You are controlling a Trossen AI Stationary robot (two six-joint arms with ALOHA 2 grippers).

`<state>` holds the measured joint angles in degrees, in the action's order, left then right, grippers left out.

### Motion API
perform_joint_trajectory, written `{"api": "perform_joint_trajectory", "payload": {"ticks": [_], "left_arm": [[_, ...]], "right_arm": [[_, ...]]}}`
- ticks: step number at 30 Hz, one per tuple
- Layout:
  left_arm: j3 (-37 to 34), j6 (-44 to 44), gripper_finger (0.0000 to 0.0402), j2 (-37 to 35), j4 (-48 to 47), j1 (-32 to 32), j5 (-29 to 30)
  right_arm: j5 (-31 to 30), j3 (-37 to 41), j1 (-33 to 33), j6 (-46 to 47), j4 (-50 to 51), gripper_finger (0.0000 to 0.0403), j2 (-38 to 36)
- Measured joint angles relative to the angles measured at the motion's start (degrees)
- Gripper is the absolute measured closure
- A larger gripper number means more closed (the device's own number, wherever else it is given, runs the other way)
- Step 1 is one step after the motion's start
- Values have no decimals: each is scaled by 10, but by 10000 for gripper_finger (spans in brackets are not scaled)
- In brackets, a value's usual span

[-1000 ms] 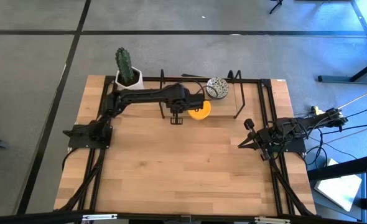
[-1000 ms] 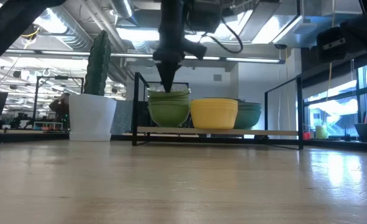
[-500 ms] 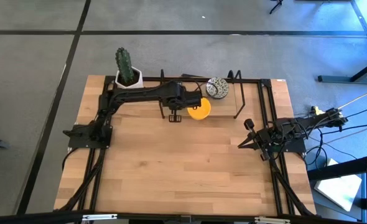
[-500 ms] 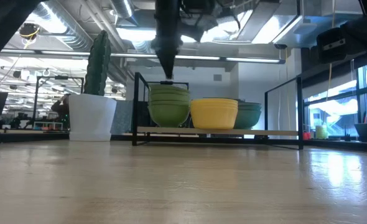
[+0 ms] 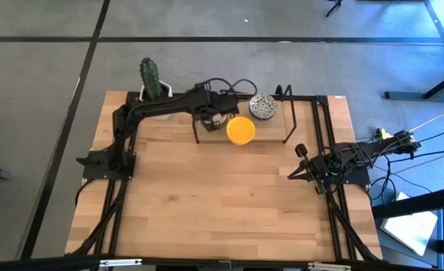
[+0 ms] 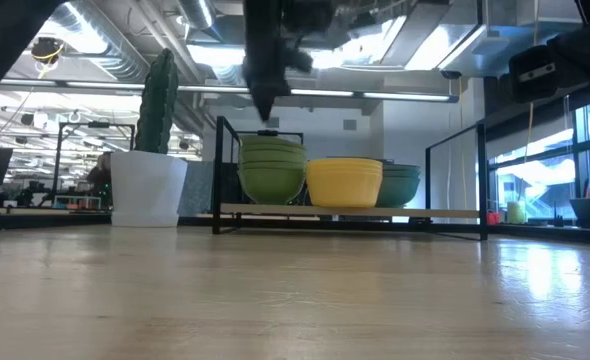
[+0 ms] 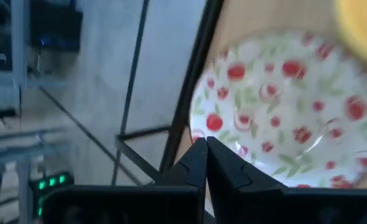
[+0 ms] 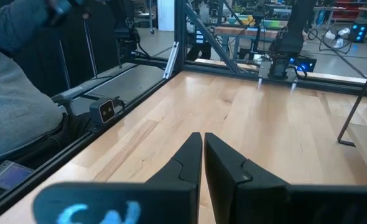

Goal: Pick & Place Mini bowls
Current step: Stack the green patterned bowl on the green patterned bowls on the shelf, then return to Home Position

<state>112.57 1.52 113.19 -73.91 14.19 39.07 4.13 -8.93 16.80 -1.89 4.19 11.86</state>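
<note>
Mini bowls sit in stacks on a black rack (image 6: pixel 345 211) at the table's far edge: a greenish stack (image 6: pixel 271 170), a yellow stack (image 6: pixel 344 182) and a darker stack (image 6: pixel 400 185). From above I see the yellow bowl (image 5: pixel 241 129) and a grey-patterned bowl (image 5: pixel 263 106). My left gripper (image 6: pixel 264 112) hangs shut, pointing down, a little above the greenish stack and clear of it. Its wrist view shows the shut fingertips (image 7: pixel 205 144) over a cream bowl with red flowers (image 7: pixel 283 106). My right gripper (image 8: pixel 203 140) waits shut at the table's right edge (image 5: pixel 301 162).
A white square pot with a cactus (image 6: pixel 147 187) stands just left of the rack, at the far left corner (image 5: pixel 153 89). The rack's upright black rods (image 5: pixel 290 113) frame the bowls. Bare wood lies in front of the rack. A person's grey sleeve (image 8: pixel 15 93) shows beyond the table's edge.
My left gripper has risen from the top of the greenish stack, drawn back toward the table's far edge and rolled at the wrist. The yellow bowl, partly under the arm before, now shows whole from above. The top greenish bowl, tilted before, now sits level; the other bowls have stayed in place.
</note>
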Motion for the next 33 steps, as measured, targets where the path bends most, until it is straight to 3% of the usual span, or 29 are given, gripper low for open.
{"api": "perform_joint_trajectory", "payload": {"ticks": [9,22,28,33], "left_arm": [[-88,-15,400,2,-4,41,-39],[-91,-9,400,-18,26,15,-34],[-67,-4,400,-102,42,-49,-57],[-68,4,399,-222,72,-175,-108]], "right_arm": [[0,0,0,-5,0,382,0],[0,0,0,-3,0,382,0],[0,0,0,-6,1,382,0],[-17,0,0,-7,-9,382,0]]}}
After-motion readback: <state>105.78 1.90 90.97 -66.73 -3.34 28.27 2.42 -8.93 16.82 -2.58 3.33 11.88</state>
